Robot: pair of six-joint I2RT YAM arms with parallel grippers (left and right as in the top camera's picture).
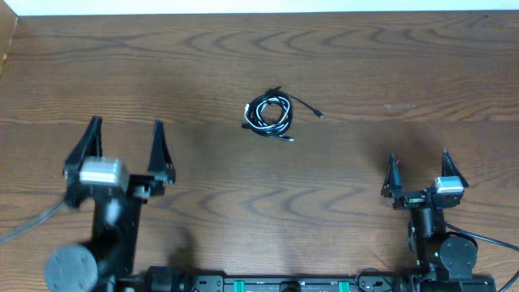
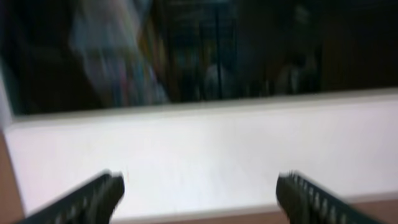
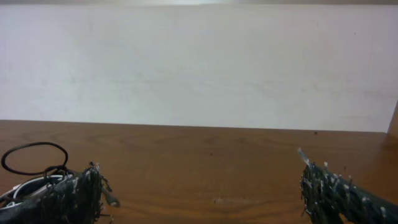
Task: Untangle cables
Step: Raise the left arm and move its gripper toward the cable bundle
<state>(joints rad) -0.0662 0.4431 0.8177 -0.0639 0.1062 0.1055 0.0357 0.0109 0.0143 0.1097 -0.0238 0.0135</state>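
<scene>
Left gripper (image 1: 126,123) jaws wide, right gripper (image 1: 418,156) jaws wide, cables (image 1: 269,113) coiled well apart from both and from table (image 1: 162,65) edges

Even soft light; blurred, dim left-wrist view.

Left arm (image 1: 113,227) at near-left, wrist aimed forward and looking raised. Left fingers (image 1: 160,150) spread wide, holding nothing. Right arm (image 1: 444,247) at near-right, sits lower, aimed forward too. Right fingers (image 1: 392,174) fully apart, empty. Arms well apart.
</scene>
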